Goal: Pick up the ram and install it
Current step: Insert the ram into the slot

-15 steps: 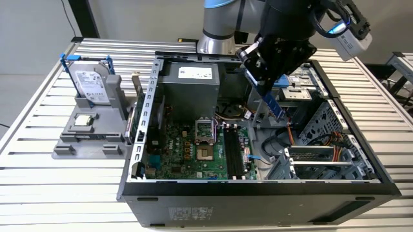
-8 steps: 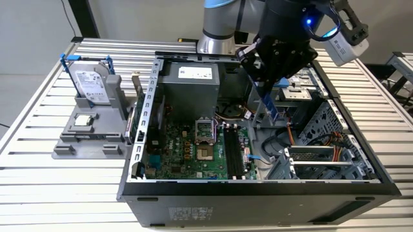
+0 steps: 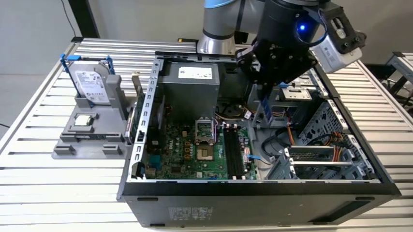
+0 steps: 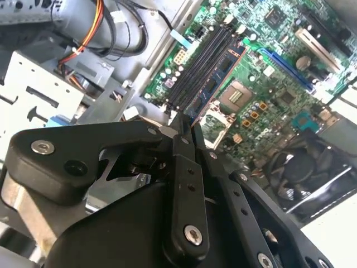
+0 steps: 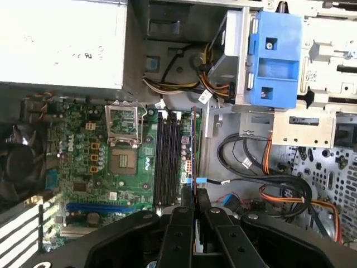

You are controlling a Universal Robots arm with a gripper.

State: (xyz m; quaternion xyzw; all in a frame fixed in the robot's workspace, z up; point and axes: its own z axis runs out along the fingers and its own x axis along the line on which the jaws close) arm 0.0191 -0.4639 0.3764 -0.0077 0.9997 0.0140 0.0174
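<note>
My gripper [image 3: 264, 92] hangs over the open computer case [image 3: 258, 186], shut on the ram [image 3: 262, 110], a thin dark stick. In both wrist views the black fingers [image 5: 179, 223] are pressed together on the ram [image 5: 193, 145], which I see edge-on. The second wrist view shows the ram's [image 4: 218, 82] blue-labelled side beyond the fingertips [image 4: 179, 134]. The stick is above the green motherboard [image 3: 187, 154], beside its black memory slots [image 5: 167, 156], on the side toward the drive cage. It is not touching the board.
A grey stand on the exterior view's left carries a silver hard drive [image 3: 90, 82] with blue handles and a square processor chip [image 3: 82, 120]. In the case are the power supply [image 3: 190, 84], the CPU socket [image 5: 122, 159], a blue drive caddy [image 5: 273, 61] and orange and black cables [image 5: 279, 190].
</note>
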